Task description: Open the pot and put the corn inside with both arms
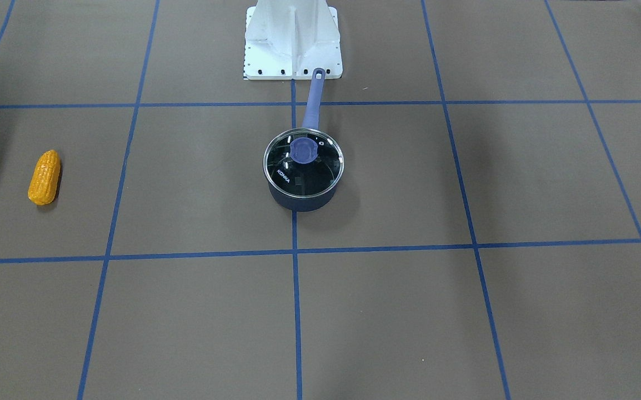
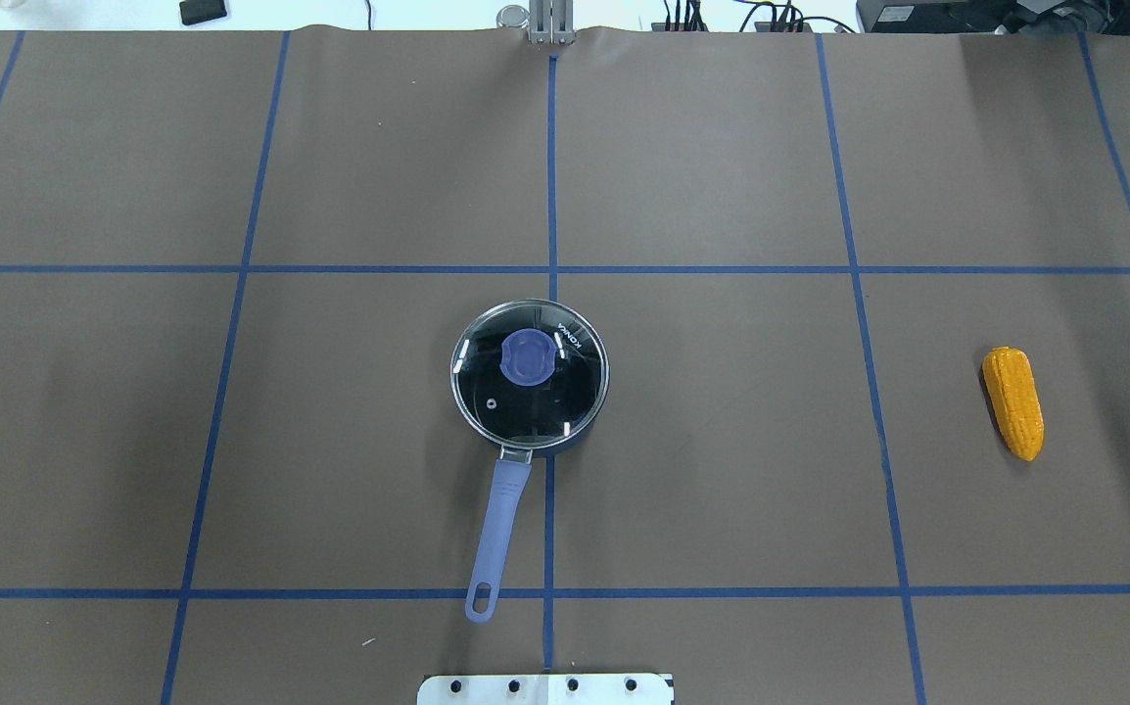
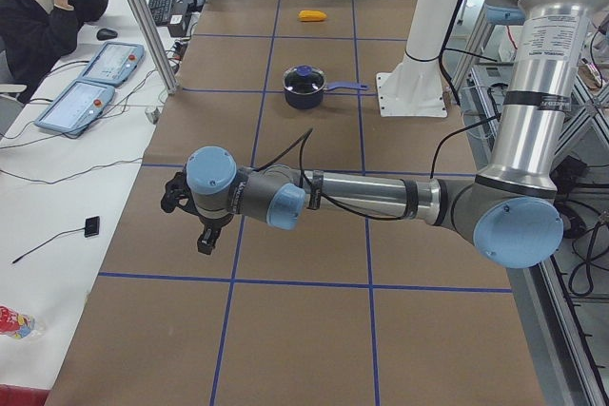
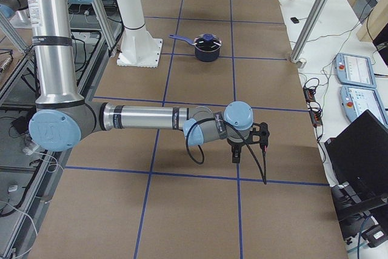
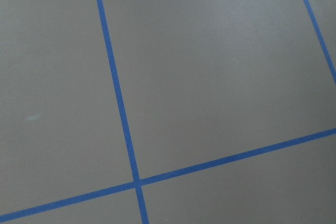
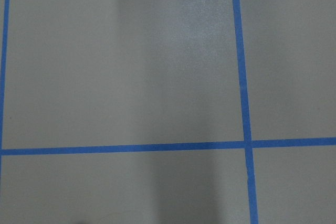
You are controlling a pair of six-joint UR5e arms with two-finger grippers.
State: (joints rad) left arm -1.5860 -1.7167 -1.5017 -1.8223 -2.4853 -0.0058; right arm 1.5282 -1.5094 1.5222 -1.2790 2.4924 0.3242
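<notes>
The pot (image 1: 303, 195) stands at the table's middle with its glass lid (image 1: 304, 166) on; its lavender handle (image 1: 313, 100) points at the robot base. It also shows in the overhead view (image 2: 530, 382). The corn (image 2: 1012, 401) lies flat far to the robot's right, also in the front view (image 1: 44, 177). My left gripper (image 3: 206, 241) hangs over bare table far from the pot. My right gripper (image 4: 236, 156) hangs over the table's right part. Both grippers show only in the side views, and both are open.
The white robot base mount (image 1: 293, 44) stands at the table's near edge. Blue tape lines grid the brown table (image 2: 722, 490). An operator (image 3: 38, 7) and teach pendants (image 3: 95, 83) are beside the far edge. A black laptop (image 4: 364, 150) sits off the table.
</notes>
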